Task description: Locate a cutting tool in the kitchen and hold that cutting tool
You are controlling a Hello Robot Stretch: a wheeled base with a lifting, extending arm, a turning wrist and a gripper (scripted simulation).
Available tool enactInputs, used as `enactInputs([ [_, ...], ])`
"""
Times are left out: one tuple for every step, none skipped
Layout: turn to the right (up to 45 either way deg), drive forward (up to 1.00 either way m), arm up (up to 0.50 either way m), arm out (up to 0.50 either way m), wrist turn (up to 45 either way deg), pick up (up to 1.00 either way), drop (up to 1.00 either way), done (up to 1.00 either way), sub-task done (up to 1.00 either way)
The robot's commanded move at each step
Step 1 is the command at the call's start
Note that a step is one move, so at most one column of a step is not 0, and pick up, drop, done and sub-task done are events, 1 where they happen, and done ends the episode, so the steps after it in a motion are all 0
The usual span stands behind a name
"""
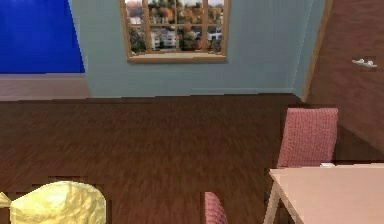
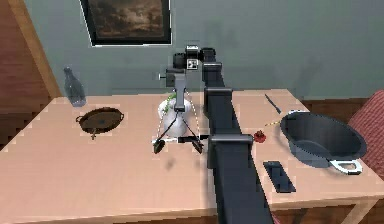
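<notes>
In the arm side view my arm (image 2: 228, 130) reaches out over a light wooden table (image 2: 80, 170). The gripper (image 2: 177, 141) hangs above the table's middle, its thin fingers (image 2: 159, 143) spread downward. A whitish rounded thing with a green top (image 2: 176, 118) sits right at the gripper, so I cannot tell whether it holds anything. A thin, dark blue-grey, knife-like sliver (image 2: 272, 103) lies on the table's far side, right of the arm. A small red thing (image 2: 259, 135) lies beside the arm.
On the table are a glass bottle (image 2: 72, 87), a dark pan (image 2: 102, 120), a dark pot (image 2: 320, 140) and a flat black slab (image 2: 279, 176). The forward view shows wood floor, a window (image 1: 176, 30), a red chair (image 1: 308, 137), a table corner (image 1: 330, 195), a yellow lump (image 1: 60, 204) and a door (image 1: 352, 60).
</notes>
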Motion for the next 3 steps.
enactInputs([
  [0.0, 0.0, 0.0, 0.0, 45.0, 0.0, 0.0, 0.0, 0.0],
  [0.0, 0.0, 0.0, 0.0, 45.0, 0.0, 0.0, 0.0, 0.0],
  [0.0, 0.0, 0.0, 0.0, 45.0, 0.0, 0.0, 0.0, 0.0],
])
